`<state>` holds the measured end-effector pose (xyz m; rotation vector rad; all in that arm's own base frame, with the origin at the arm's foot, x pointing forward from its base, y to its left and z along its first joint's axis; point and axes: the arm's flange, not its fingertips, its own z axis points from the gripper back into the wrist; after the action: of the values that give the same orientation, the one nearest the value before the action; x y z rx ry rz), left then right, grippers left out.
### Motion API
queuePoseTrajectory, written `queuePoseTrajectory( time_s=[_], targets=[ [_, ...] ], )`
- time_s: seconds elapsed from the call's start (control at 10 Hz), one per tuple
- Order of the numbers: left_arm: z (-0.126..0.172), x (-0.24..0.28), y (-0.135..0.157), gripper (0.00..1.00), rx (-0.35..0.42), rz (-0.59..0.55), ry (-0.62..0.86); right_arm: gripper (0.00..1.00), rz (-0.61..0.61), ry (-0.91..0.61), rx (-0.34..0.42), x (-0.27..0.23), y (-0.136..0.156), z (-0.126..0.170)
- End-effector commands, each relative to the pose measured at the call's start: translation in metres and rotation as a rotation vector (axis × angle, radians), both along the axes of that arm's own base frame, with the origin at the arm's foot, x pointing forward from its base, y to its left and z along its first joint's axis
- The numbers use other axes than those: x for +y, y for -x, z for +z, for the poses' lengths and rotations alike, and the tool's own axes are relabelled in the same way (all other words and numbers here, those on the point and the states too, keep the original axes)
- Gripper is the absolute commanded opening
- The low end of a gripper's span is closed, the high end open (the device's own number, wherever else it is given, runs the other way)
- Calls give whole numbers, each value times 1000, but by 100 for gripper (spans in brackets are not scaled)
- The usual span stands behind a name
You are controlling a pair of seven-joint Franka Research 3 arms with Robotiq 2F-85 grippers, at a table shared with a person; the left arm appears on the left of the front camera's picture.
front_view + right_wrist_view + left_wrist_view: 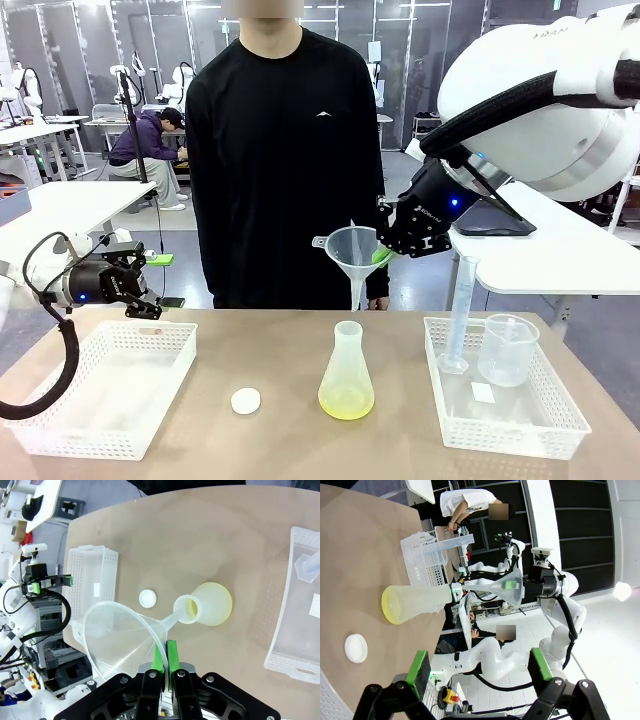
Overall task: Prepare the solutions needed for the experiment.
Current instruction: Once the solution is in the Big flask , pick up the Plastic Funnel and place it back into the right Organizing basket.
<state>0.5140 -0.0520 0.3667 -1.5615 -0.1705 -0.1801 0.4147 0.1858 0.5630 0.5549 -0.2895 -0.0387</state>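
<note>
Right arm: it reaches in from the upper right with the wrist angled down toward the table centre. The right gripper (pixel 392 252) is clenched on the rim of the clear funnel (pixel 352 248). The funnel's stem hangs just above the mouth of the conical flask (pixel 347 365), apart from it.

The solution (pixel 346 404), pale yellow-green, lies shallow in the flask's base.

Left arm: the left gripper (pixel 158 282) hovers level near the far edge of the left tray (pixel 90 440), fingers spread and holding nothing.

Print on the right gripper's body is too small to read. The right arm's upper links are cut off at the frame edge.
</note>
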Motion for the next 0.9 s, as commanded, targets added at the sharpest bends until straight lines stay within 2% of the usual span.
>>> queuePoseTrajectory(
  time_s=[0.0,0.2,0.5,0.8],
  targets=[
    [2,0,0,100,2,2,-3,0,13,-11,11,-25,0,-9],
    [2,0,0,100,2,2,-3,0,-1,18,10,-71,4,-12],
    [2,0,0,100,2,2,-3,0,-117,16,-9,-147,7,-19],
    [2,0,0,100,2,2,-3,0,-156,26,28,-191,4,-13]
  ],
)
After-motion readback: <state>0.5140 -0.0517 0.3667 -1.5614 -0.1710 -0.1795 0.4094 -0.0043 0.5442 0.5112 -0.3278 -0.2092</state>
